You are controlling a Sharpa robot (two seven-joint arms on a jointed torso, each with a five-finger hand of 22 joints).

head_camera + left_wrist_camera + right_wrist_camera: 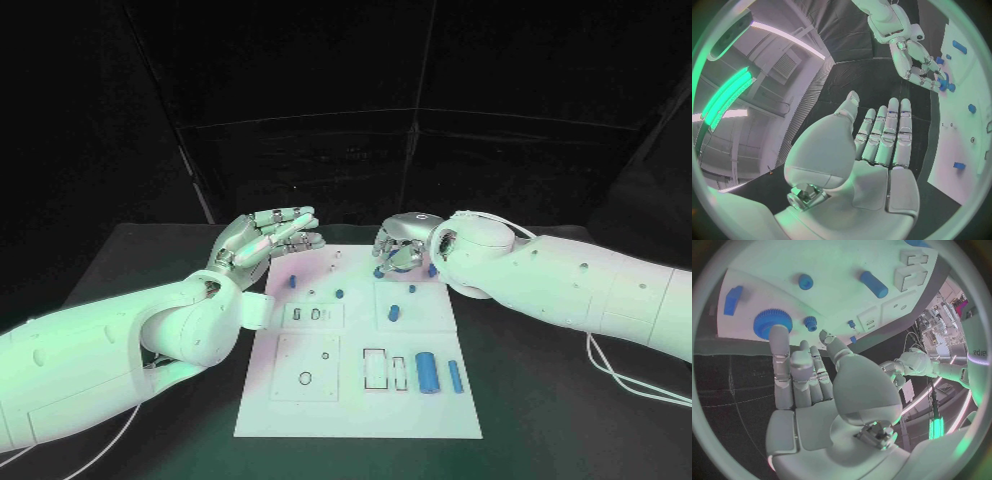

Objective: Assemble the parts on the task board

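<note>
The board (361, 400) lies flat at the middle of the black table (130, 260), with small blue parts on its surface, including a cylinder (427, 372) and a thinner rod (454, 376) near its right edge. In the head view, the left hand (267, 238) is raised at the board's far left corner, palm up, fingers together and holding nothing; the right hand (404, 243) is bent down over the board's far edge, fingers curled toward the parts there. In the left wrist view, the left hand (879, 140) shows straight fingers lying side by side, empty, and the right hand (920, 65) reaches down to a blue gear (943, 84) on the board (967, 150). In the right wrist view, one fingertip of the right hand (811, 385) touches the gear (769, 321); the other fingers are loosely together, gripping nothing.
</note>
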